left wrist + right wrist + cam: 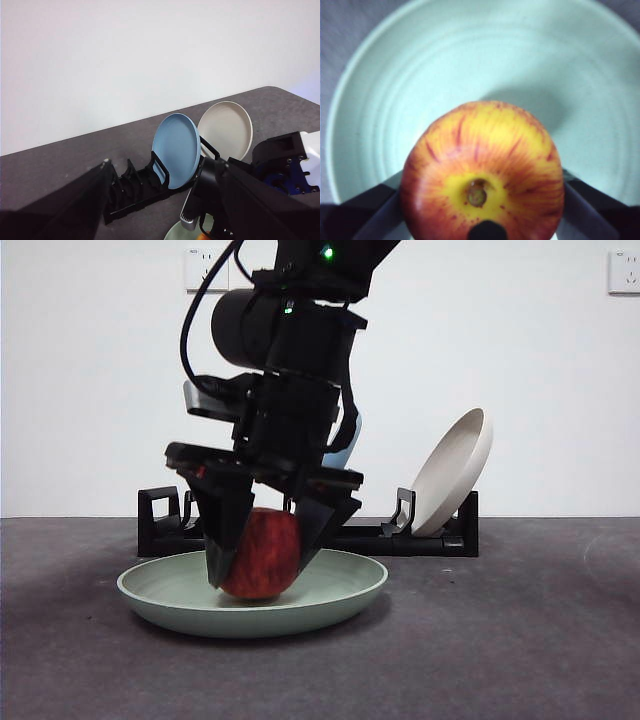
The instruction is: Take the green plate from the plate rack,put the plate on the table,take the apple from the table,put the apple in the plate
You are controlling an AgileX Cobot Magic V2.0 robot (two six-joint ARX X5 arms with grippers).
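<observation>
The dark red apple (265, 555) sits low in the pale green plate (340, 585), which lies flat on the dark grey table (500, 640) in front of the black plate rack (400, 535). My right gripper (262, 568) comes down from above and is shut on the apple, one jaw on each side. The right wrist view shows the apple (482, 170), stem up, over the plate (470, 75) between my jaws (480, 215). My left gripper (160, 165) is open and empty, held high and back, facing the rack (135, 190).
A light blue plate (175, 150) and a beige plate (225, 127) stand in the rack; the beige one (455, 470) leans at the rack's right end. A white wall stands behind the table.
</observation>
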